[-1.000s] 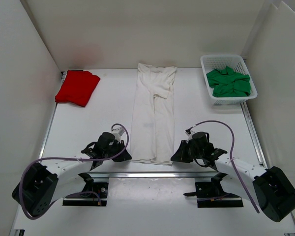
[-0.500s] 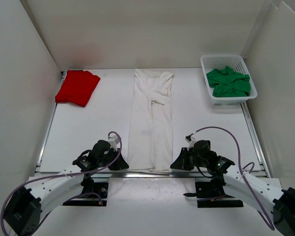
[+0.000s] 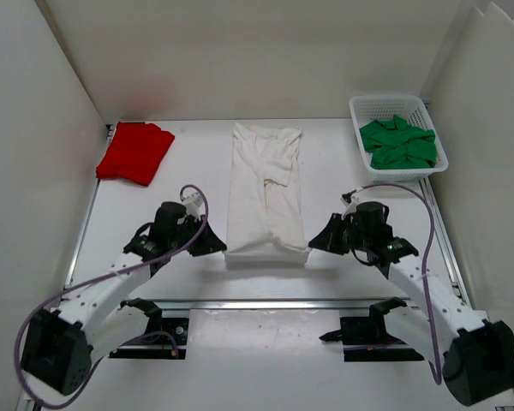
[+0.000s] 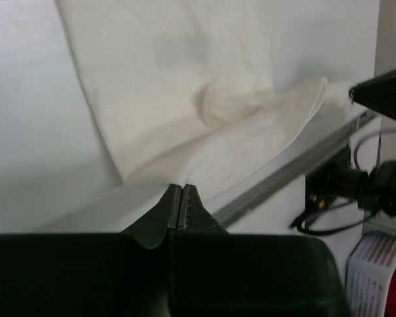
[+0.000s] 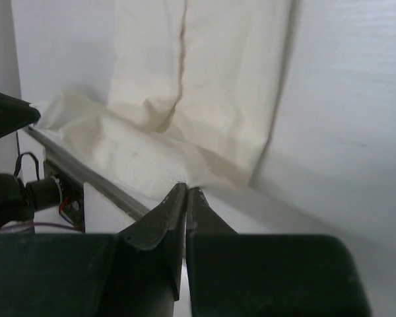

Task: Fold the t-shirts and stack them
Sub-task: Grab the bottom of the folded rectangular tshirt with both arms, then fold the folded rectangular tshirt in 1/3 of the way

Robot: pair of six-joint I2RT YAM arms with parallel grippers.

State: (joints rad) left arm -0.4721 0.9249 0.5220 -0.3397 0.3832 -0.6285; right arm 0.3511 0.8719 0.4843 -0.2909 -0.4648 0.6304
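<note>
With left gripper and right gripper clamped on white shirt hem corners, carry level toward 12 o'clock, evenly paced.

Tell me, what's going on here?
Both arms are working the long white cloth t-shirt: the left gripper and right gripper are each shut on a near corner, holding that hem raised, apparently mid-fold. The folded bright red t-shirt lies at the far left; the crumpled green t-shirt sits in the white plastic mesh basket, far right.

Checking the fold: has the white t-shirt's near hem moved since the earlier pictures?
Yes. The white t-shirt hem has moved away from the near rail, toward the far wall.
</note>
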